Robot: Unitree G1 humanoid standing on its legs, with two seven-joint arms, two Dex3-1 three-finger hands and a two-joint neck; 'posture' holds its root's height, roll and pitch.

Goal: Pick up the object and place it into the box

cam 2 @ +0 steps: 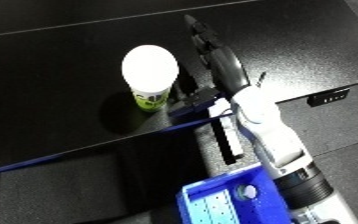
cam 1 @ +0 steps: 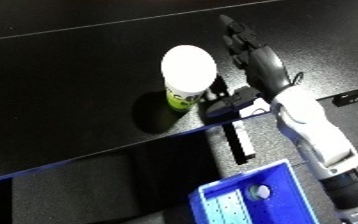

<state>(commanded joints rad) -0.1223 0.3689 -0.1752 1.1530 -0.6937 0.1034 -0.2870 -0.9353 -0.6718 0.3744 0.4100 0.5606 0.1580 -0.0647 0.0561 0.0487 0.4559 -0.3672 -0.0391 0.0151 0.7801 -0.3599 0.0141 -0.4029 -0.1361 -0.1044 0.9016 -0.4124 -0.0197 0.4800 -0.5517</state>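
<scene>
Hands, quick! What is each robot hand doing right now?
Right hand: open, fingers straight, beside the white-lidded cup, not holding it.
Left hand: not in view.

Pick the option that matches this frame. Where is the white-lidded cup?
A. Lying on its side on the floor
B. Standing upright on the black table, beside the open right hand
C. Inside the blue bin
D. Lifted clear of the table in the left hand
B: the cup stands upright on the table, just left of the right hand, whose fingers are straight; the blue bin is lower down.
</scene>
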